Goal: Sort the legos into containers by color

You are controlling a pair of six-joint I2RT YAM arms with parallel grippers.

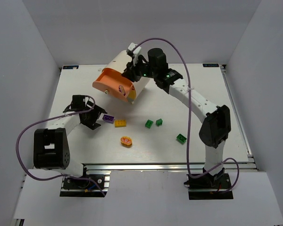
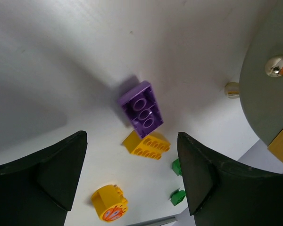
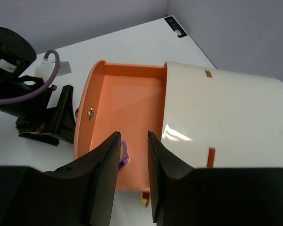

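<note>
The cream dome cabinet (image 1: 124, 62) lies at the back with its pink-orange drawer (image 1: 114, 84) pulled out. My right gripper (image 1: 133, 70) hovers over that drawer, jaws slightly apart with nothing between them (image 3: 132, 141). A purple lego (image 3: 124, 153) lies in the drawer (image 3: 127, 103), partly hidden by my left finger. My left gripper (image 1: 93, 118) is open and empty just left of another purple lego (image 1: 108, 119) and a yellow-orange lego (image 1: 120, 123). Both also show in the left wrist view, purple (image 2: 141, 109) and yellow-orange (image 2: 147, 145), ahead of the gripper (image 2: 132, 174). Three green legos (image 1: 149, 124) (image 1: 159, 122) (image 1: 181, 138) lie to the right.
A round orange disc with red markings (image 1: 127, 141) sits near the front middle and shows in the left wrist view (image 2: 109, 203). The pulled-out drawer's face with a knob (image 2: 278, 66) fills the upper right of that view. White walls enclose the table (image 1: 90, 91).
</note>
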